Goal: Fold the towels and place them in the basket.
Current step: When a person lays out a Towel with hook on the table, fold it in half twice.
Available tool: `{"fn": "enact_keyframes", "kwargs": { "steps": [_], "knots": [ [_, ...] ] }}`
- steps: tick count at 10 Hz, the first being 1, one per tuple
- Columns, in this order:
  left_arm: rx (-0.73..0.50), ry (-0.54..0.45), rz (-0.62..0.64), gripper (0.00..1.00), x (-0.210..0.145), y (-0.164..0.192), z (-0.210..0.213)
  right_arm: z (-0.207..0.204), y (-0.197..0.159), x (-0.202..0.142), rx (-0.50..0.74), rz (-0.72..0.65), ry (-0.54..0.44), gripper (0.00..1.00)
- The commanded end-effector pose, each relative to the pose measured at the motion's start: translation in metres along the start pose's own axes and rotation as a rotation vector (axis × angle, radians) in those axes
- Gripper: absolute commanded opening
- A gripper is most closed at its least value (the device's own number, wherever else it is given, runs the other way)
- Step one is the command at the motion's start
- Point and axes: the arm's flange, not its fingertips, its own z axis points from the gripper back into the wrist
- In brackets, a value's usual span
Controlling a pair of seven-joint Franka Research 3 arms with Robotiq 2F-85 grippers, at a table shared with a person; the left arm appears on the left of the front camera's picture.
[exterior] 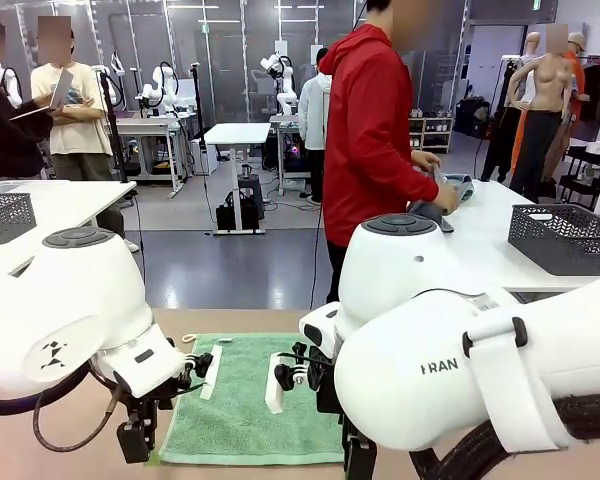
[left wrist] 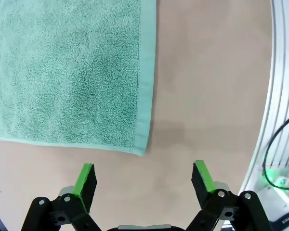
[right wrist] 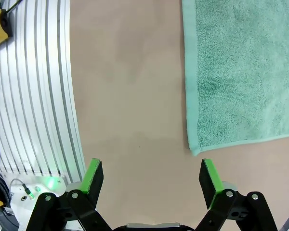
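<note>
Tan table (exterior: 242, 320), mint towel (exterior: 245, 412) flat, cord loop (exterior: 188, 338) far-left corner

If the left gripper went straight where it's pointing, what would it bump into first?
Probably the bare table, right by a corner of the towel. The open left gripper points down at it; the towel seems just off its line, though depth is hard to judge.
</note>
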Motion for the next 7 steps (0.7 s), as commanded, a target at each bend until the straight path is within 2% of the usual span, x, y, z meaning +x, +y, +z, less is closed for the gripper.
{"fn": "enact_keyframes", "kwargs": {
  "steps": [1,3,7],
  "knots": [
    [-0.004,0.002,0.0,1.0,0.0,0.0,-0.002,-0.001,0.0,0.0,0.001,0.0,0.001,1.0],
    [-0.029,0.016,-0.022,1.0,0.002,0.001,-0.016,-0.014,-0.013,-0.001,-0.01,0.039,0.046,1.0],
    [-0.063,0.022,-0.048,1.0,0.011,-0.002,-0.036,-0.035,-0.026,-0.003,-0.022,0.061,0.067,1.0]
  ]
}}
